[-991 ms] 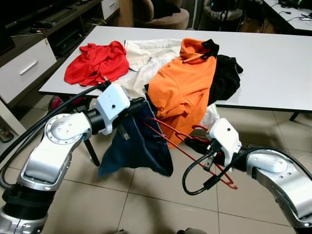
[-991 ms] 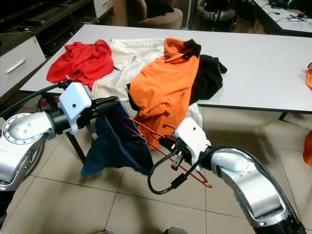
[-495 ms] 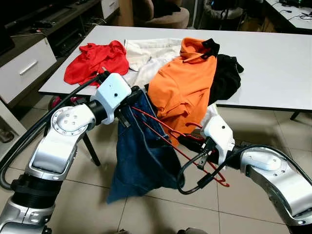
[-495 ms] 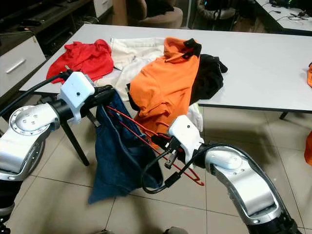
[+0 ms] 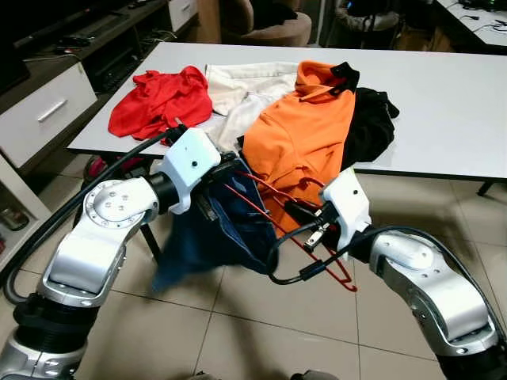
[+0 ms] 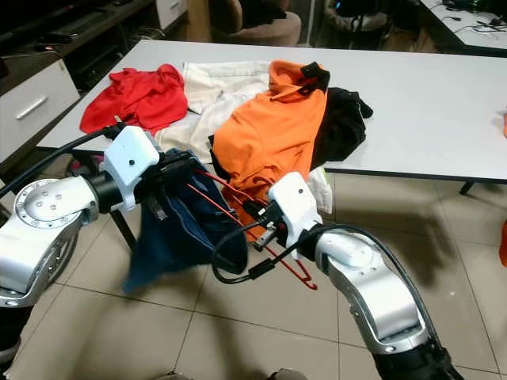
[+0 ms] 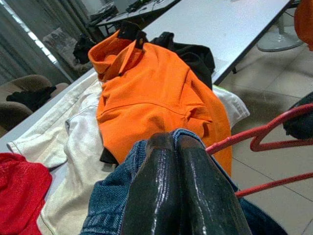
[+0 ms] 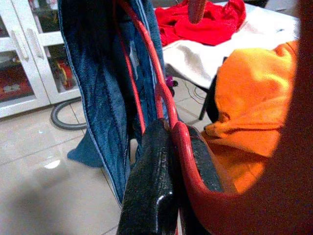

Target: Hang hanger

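Plainly, the thin red wire hanger (image 5: 273,207) is held in the air between the two arms, in front of the table edge and above the tiled floor (image 5: 238,317). The right gripper (image 8: 168,161) has its two black fingers pressed together on the hanger's red rod near the hook, which curls up on the table side of that gripper. From there the hanger's rods run away from the right gripper toward the left gripper (image 7: 178,196), and they pass into the dark blue denim garment (image 5: 226,233). The left gripper's fingers are closed on a fold of that denim at its top edge, so the cloth hangs down below it, partly bunched, with the hanger threaded inside.

Just beyond both grippers, the white table (image 5: 444,95) carries a heap of clothes: an orange polo shirt (image 5: 305,134) nearest, a cream-white garment (image 5: 238,91) and a red shirt (image 5: 158,99) farther to the left gripper's side, and a black garment (image 5: 368,127) past the right gripper.

As a judgement, the garment looks only partly seated on the hanger. No rail or hook to hang it on can be seen, so the hanging itself is still to come.
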{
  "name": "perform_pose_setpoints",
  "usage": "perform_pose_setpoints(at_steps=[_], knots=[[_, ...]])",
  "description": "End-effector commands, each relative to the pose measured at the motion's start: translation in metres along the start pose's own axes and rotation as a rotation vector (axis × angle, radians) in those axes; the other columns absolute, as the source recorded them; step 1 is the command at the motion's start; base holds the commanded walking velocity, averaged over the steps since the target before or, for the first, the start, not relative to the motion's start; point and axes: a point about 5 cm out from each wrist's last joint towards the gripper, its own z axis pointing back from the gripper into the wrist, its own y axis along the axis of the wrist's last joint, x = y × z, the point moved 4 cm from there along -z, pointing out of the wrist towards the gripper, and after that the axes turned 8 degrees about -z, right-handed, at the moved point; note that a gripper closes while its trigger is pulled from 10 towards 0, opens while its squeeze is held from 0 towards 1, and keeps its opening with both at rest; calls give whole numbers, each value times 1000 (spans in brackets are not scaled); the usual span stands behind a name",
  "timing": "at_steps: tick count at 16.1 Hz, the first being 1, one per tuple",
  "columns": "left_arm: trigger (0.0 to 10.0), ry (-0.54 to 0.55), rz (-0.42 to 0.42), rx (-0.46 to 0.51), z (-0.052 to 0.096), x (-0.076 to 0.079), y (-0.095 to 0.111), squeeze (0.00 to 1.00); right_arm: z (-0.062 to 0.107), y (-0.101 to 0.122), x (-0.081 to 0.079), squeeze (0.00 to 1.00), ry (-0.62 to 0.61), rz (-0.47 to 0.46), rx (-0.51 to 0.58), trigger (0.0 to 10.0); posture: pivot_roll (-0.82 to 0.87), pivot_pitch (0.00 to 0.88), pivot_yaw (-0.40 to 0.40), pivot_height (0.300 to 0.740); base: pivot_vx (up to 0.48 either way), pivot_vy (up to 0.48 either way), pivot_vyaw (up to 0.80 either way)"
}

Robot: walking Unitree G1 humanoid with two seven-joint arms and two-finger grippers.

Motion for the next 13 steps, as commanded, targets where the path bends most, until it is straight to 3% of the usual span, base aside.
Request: perform_pose_setpoints(at_steps=[1,4,8,13], knots=[[10000,-4,-19,22,-5,2,6,0,-5,6,-3,0,21,11,10,10000,-136,0,69,740,0,0,0],[10000,1,-14,36,-6,-2,12,0,-9,0,-8,0,49,35,-23,10000,-133,0,72,740,0,0,0],[10000,5,-26,25,-1,-9,13,0,-11,1,0,0,-12,36,-20,10000,-128,0,75,740,0,0,0],[10000,-80,-16,47,2,3,19,0,-13,12,-3,0,-9,35,27,10000,-127,0,83,740,0,0,0]])
